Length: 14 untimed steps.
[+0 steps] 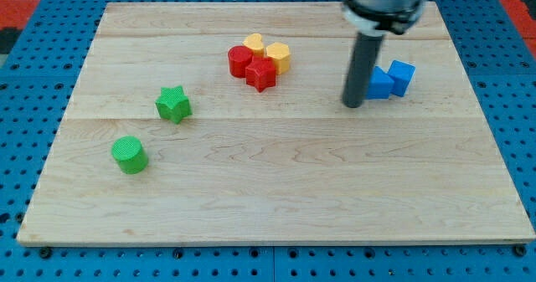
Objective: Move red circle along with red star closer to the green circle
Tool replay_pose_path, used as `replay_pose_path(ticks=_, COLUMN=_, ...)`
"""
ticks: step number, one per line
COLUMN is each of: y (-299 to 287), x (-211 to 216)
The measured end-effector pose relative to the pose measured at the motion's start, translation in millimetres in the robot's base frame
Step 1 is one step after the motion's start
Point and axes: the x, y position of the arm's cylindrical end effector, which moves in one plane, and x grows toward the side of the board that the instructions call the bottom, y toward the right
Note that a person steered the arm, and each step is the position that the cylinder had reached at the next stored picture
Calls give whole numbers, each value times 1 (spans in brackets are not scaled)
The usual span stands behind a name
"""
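Tip [353, 105] bare, beside blue blocks [390, 80] | red circle [240, 61] touching red star [260, 74] | green circle [129, 155] well apart, lower left

A pale wooden board [276, 198] is lying on a blue pegboard surface [25, 131] dotted with rows of small holes. Toward the view's top, near the middle, two yellow blocks [266, 51] are sitting side by side and touching; their shapes are hard to make out. At the view's right, two blue blocks [392, 79] are resting against each other, the right one looking like a cube. On the view's left, a green star [173, 104] is lying alone, apart from these other blocks.
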Motion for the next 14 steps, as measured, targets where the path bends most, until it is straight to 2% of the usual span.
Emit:
replay_pose_path(ticks=1, y=-41, x=-8)
replay_pose_path(ticks=2, y=-50, x=-49)
replay_pose_path(ticks=4, y=-130, x=-69)
replay_pose_path(ticks=6, y=-123, x=-116)
replay_pose_path(ticks=8, y=-120, x=-135)
replay_pose_path(ticks=9, y=-159, x=-134)
replay_pose_path(ticks=10, y=-194, x=-122)
replay_pose_path(ticks=11, y=-126, x=-112)
replay_pose_path(ticks=12, y=-136, x=-58)
replay_pose_path(ticks=14, y=-161, x=14)
